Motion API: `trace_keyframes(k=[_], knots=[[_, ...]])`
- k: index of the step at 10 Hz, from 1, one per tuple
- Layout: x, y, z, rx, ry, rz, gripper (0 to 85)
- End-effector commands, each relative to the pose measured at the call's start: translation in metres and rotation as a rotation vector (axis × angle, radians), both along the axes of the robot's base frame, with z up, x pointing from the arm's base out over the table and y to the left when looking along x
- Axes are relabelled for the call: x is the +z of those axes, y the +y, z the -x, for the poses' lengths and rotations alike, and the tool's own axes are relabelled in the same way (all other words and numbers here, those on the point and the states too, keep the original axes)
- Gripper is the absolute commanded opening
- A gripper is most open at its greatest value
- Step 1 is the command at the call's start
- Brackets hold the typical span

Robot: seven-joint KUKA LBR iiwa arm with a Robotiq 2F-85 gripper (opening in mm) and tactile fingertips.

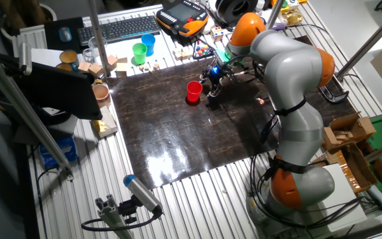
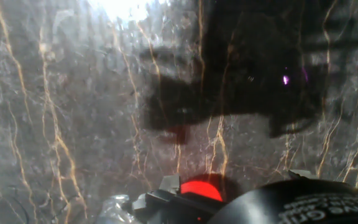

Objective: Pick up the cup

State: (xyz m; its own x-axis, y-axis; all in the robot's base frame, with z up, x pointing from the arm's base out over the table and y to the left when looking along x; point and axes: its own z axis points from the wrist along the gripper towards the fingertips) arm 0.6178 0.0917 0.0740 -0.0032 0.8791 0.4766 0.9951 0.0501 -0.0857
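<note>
The red cup [image 1: 193, 91] stands upright on the dark marble-patterned tabletop [image 1: 178, 146], mouth up, so its long axis is vertical. The end effector [image 1: 213, 85] hangs low over the tabletop just beside the cup, on the cup's right side in the fixed view, toward the arm's own base. From the end effector, then, the cup lies a short way to the left in that view, near but apparently not yet between the fingers.

In the hand view the cup [image 2: 199, 188] shows only as a red patch at the bottom edge, partly hidden behind dark hardware of the end effector [image 2: 178, 205], with the glossy tabletop [image 2: 73, 124] filling the rest. Whether the fingers are spread or closed I cannot tell; both views are too dark and blurred there. Nothing seems to be held.

A green cup [image 1: 139, 52] and a blue cup [image 1: 148, 44] stand close together, beyond the slab's far edge near a keyboard [image 1: 119, 28].
</note>
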Motion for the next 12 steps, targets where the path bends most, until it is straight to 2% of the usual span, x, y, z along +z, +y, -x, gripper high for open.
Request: trace_keyframes(k=[1,5,9,12], knots=[[-0.001,0.002,-0.0004,-0.002,0.001,-0.003,85.0],[-0.002,0.011,-0.0032,-0.003,-0.007,-0.01,85.0],[-0.001,0.024,-0.0084,-0.017,-0.005,-0.016,85.0],[-0.004,0.029,-0.0102,-0.02,-0.007,-0.017,85.0]])
